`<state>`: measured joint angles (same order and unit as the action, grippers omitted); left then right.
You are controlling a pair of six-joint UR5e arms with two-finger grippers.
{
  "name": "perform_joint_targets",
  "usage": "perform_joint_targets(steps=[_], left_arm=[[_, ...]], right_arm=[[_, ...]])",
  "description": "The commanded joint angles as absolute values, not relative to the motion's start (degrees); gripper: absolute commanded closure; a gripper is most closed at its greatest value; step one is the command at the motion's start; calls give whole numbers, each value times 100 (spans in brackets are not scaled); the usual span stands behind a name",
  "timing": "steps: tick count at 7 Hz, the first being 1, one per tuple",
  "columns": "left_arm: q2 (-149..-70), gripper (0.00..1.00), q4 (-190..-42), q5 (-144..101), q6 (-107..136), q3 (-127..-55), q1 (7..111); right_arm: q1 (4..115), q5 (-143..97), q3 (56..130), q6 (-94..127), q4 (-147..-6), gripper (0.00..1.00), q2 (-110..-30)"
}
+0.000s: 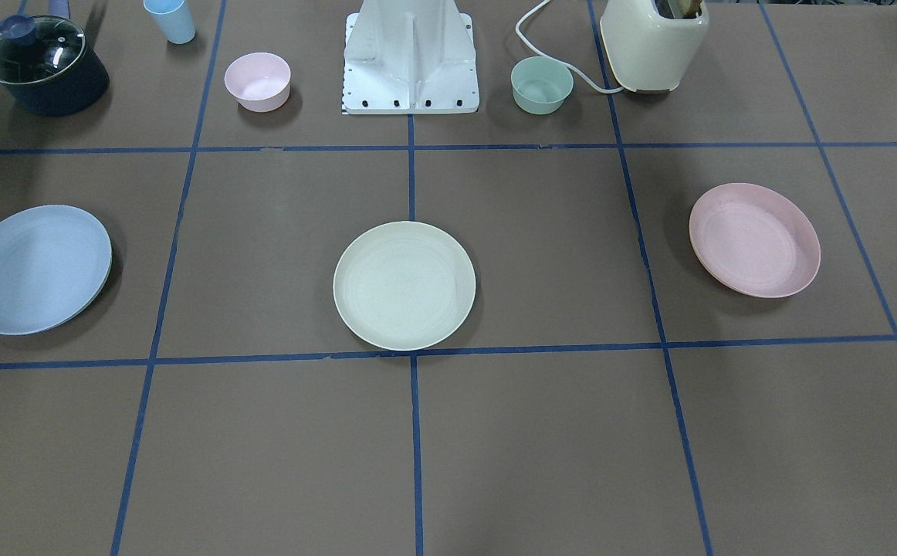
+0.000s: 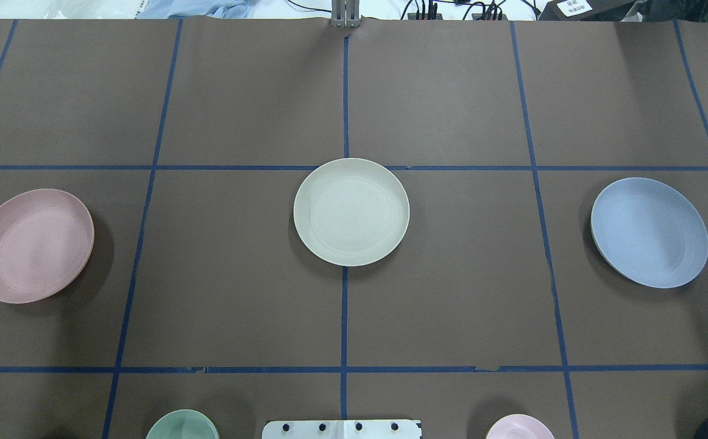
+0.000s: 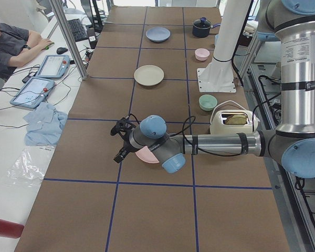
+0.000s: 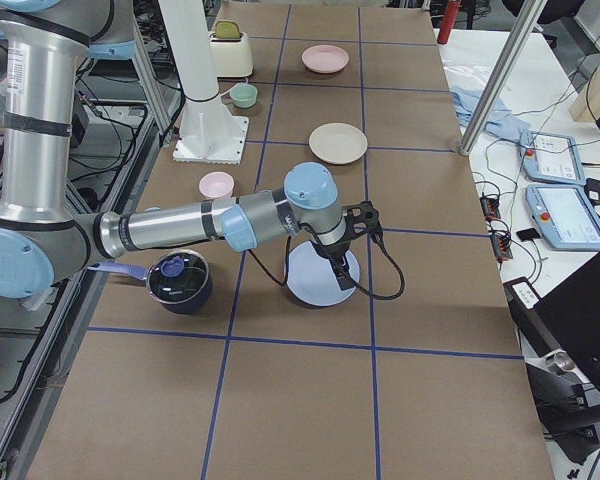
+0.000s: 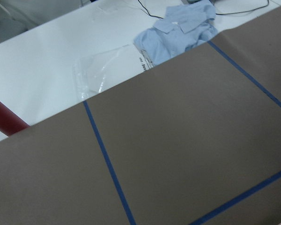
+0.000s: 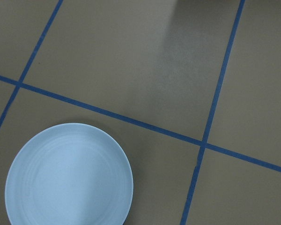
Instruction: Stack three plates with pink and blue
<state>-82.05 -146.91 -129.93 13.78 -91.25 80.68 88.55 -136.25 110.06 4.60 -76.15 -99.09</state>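
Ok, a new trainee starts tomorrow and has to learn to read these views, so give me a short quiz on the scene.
1. How many of the pink plate, cream plate and blue plate rest on another of the three?
2. True or false: the blue plate lies on the robot's left side.
3. Where in the row is the cream plate? A) middle B) robot's left end C) robot's right end
Key: 1 zero; 2 false, it is on the robot's right; 3 A.
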Motion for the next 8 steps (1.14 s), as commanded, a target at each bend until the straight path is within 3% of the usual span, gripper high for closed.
perform_joint_targets(steps=[1, 6, 7, 8], left_arm=[[-7884, 0, -16041, -12781, 2517, -8486, 7446], [-7884, 4, -17147, -10883, 4569, -7972, 5329], [-7884, 21, -17147, -10846, 4649, -7946, 5257], [-7884, 46, -17156, -10846, 4649, -7884, 5230]], right_arm=[[8842, -13641, 10995, 545, -7567, 0, -9932], [8842, -13641, 10995, 536, -7559, 0, -9976], [8842, -13641, 10995, 545, -7559, 0, -9976], [8842, -13641, 10995, 545, -7559, 0, -9976]])
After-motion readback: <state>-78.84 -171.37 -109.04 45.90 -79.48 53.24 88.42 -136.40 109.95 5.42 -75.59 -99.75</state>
